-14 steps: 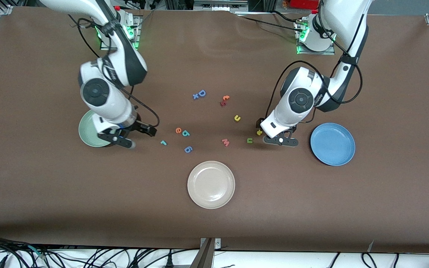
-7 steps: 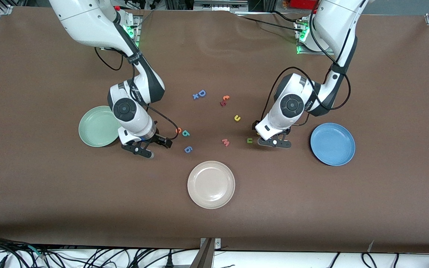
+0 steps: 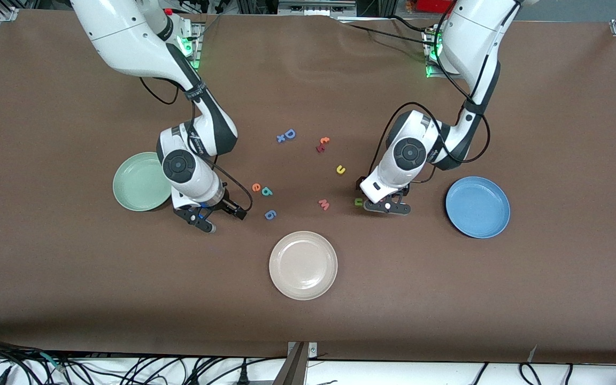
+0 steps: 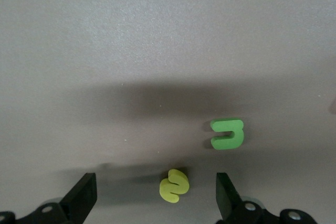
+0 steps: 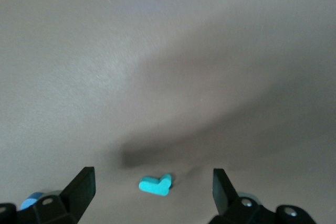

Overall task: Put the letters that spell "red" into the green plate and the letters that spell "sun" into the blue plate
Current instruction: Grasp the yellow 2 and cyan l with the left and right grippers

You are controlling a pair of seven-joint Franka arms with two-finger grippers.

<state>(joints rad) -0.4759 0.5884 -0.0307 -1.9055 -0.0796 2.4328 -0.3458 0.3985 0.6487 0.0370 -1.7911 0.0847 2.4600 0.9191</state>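
Both grippers hang spread and empty: the left gripper (image 4: 152,200) over the yellow "s" (image 4: 174,185) beside the green "n" (image 4: 227,134), the right gripper (image 5: 152,198) over the teal "r" (image 5: 155,184). From the cream plate (image 3: 303,289), the green plate (image 3: 136,184) lies toward the right arm's end and the blue plate (image 3: 477,207) toward the left arm's end, with a pink "w" (image 3: 324,204) and a blue "6" (image 3: 270,214) loose just farther from the camera.

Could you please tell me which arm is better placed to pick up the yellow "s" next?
The left arm. Its open left pincer hangs right over the yellow "s", beside the green "n". The right pincer, also open, is over the teal "r" near the green plate.
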